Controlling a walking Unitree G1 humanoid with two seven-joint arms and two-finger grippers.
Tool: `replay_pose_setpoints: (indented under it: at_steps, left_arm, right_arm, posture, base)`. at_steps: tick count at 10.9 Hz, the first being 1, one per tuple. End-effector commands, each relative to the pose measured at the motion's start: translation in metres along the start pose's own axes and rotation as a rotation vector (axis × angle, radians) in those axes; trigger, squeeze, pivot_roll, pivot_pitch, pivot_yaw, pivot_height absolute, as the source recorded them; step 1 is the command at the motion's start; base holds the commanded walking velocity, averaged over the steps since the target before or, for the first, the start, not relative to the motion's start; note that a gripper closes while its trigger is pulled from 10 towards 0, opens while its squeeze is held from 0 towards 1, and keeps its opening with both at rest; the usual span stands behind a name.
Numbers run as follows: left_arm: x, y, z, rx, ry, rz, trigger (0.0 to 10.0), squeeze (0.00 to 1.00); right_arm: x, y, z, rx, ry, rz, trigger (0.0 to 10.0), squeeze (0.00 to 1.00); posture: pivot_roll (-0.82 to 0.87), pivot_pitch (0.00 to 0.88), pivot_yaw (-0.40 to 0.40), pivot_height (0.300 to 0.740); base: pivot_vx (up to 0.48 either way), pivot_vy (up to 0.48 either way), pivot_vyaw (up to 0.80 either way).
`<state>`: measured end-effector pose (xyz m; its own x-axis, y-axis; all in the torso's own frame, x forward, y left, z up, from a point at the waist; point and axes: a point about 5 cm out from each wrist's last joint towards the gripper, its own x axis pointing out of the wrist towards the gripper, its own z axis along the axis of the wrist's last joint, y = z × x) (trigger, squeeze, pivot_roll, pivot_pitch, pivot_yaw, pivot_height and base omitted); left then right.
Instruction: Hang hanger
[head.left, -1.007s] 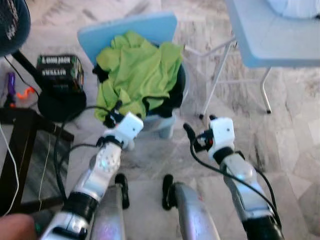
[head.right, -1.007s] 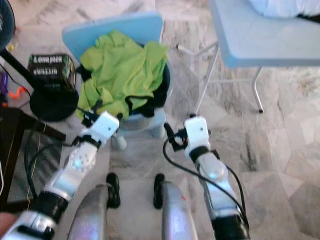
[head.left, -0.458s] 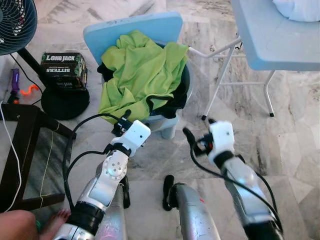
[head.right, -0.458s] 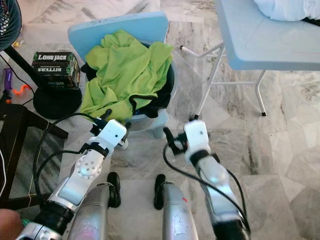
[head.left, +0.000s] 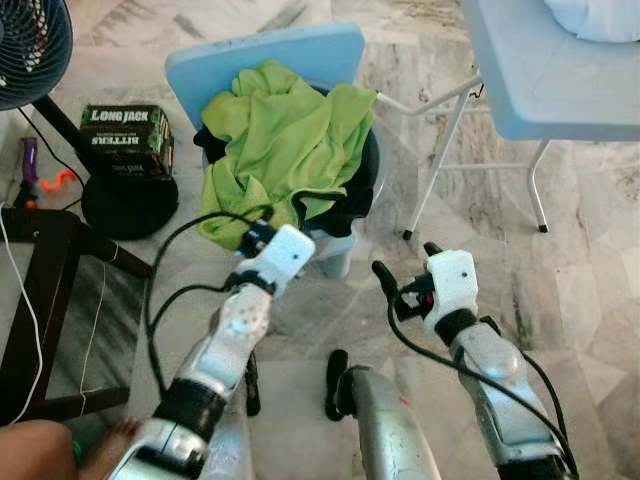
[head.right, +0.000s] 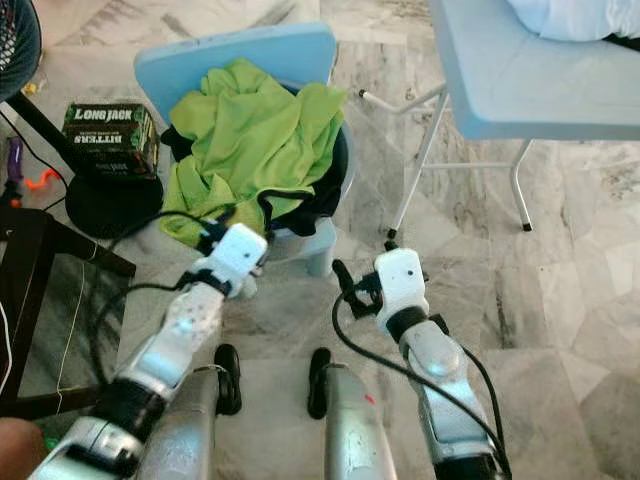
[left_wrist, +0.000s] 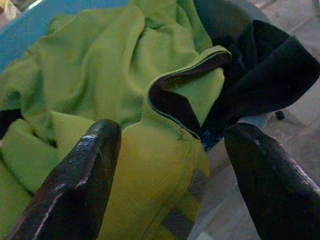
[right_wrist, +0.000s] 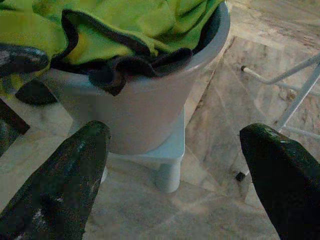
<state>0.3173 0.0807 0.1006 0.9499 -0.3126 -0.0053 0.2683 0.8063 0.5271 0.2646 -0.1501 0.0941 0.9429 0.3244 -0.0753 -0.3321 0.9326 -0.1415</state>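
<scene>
Green garment (head.left: 285, 140) fills a basket (right_wrist: 150, 117) on marble floor (head.left: 580, 260).

"LONG JACK" atop a dark box (head.left: 125, 140) by the fan base

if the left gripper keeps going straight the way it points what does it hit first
Most likely the lime green garment heaped in the grey bucket. The left gripper is open and points at its dark-trimmed fold, though depth is hard to judge.

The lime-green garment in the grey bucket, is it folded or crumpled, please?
Crumpled: the lime-green garment lies bunched in loose folds, spilling over the grey bucket's rim.
</scene>
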Motion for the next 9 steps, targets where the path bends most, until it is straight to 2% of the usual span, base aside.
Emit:
replay_pose_setpoints:
  at_steps: [1, 5, 9]
  left_arm:
    - [-0.001, -0.007, -0.004, -0.007, 0.018, -0.011, 10.0, 0.0]
    - [0.01, -0.008, -0.017, -0.032, 0.085, 0.009, 10.0, 0.0]
    - [0.026, -0.007, -0.009, -0.026, 0.066, 0.017, 10.0, 0.0]
  right_arm:
    - [-0.006, 0.001, -0.006, -0.001, 0.035, 0.004, 10.0, 0.0]
    - [-0.012, 0.0, -0.006, -0.004, 0.048, -0.004, 10.0, 0.0]
    - [-0.018, -0.002, -0.006, -0.012, 0.062, -0.011, 10.0, 0.0]
  posture:
    - [-0.1, 0.375, -0.084, 0.74]
    - [-0.13, 0.395, -0.094, 0.74]
    - [-0.15, 0.4, -0.103, 0.74]
  base:
    - [0.0, 0.0, 0.0]
    - [0.0, 0.0, 0.0]
    - [0.0, 0.0, 0.0]
